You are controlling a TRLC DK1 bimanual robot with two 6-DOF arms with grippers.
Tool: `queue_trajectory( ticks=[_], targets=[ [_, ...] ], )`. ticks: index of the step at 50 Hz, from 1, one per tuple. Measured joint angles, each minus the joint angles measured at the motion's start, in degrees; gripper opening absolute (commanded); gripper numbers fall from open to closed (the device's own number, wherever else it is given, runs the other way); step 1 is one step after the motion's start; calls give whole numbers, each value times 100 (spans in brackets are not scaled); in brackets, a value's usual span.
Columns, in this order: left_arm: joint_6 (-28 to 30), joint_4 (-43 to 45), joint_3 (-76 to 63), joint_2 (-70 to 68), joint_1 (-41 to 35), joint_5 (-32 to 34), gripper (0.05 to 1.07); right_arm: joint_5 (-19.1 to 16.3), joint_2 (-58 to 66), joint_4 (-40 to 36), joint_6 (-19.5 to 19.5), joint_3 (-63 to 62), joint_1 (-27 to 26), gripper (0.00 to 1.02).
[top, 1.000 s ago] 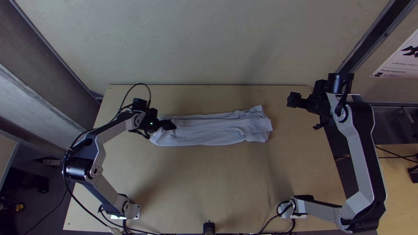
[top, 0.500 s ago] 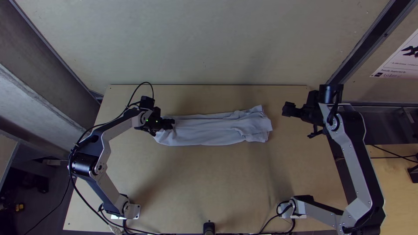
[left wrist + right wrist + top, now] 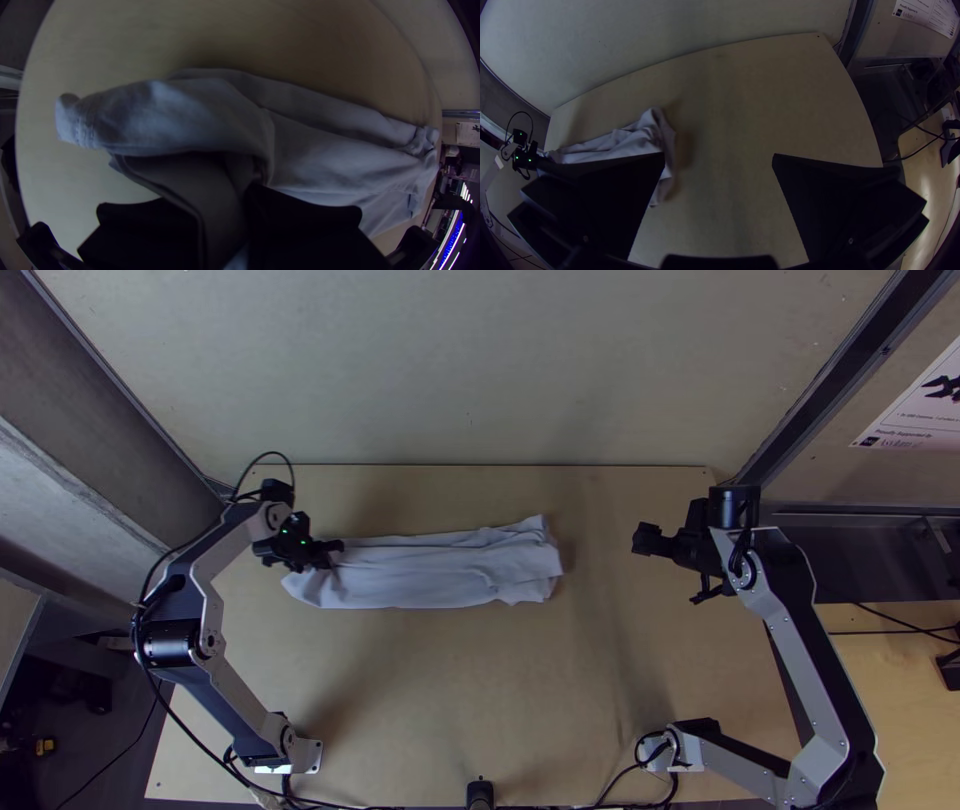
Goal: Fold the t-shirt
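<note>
The left hand point(image 3: 336, 548), nearly closed, pinches the t-shirt point(image 3: 430, 572) — a long folded strip, centre-left — near its left end. At right, the right hand point(image 3: 640, 540) gapes wide, holding nothing.

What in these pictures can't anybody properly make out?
- T-shirt underside: top view, hidden by upper layers.
- T-shirt between the left gripper's fingers: left wrist view, partly covered by them.
- Some t-shirt: right wrist view, behind a finger of the right gripper.
- Rest of the wall poster: top view, cut off by right edge.

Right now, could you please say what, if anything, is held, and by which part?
The left gripper holds the t-shirt near its left end.
</note>
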Motion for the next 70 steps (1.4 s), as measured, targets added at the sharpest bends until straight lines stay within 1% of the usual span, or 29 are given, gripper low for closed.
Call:
queue_trajectory(
  ticks=[11,14,17,20,25,31,37,47,55,70],
  targets=[
    [859,-254,376,0,839,-387,8,0,-131,87,0,-225,-7,99],
    [1082,-260,470,0,1023,-575,8,0,-153,105,0,-245,-9,99],
    [1300,-271,549,0,1147,-905,8,-2,-184,125,0,-282,-13,99],
    [1488,-273,608,-2,1217,-1224,8,0,-208,125,0,-319,-17,99],
    [1672,-341,682,-42,1220,-1419,8,-2,-236,149,4,-389,-37,99],
    [1757,-446,691,-271,916,-1729,8,0,-245,160,24,-444,-55,99],
    [1759,-822,828,-529,369,-2092,8,-2,-254,175,48,-463,-57,99],
    [1591,-1447,1318,-658,-448,-2321,8,-2,-420,212,61,-562,-162,99],
    [1241,-2020,1895,-643,-935,-2413,8,-2,-520,219,61,-636,-282,99],
    [529,-2647,2715,-173,-2114,-2518,8,-2,-643,278,61,-828,-439,99]
  ],
)
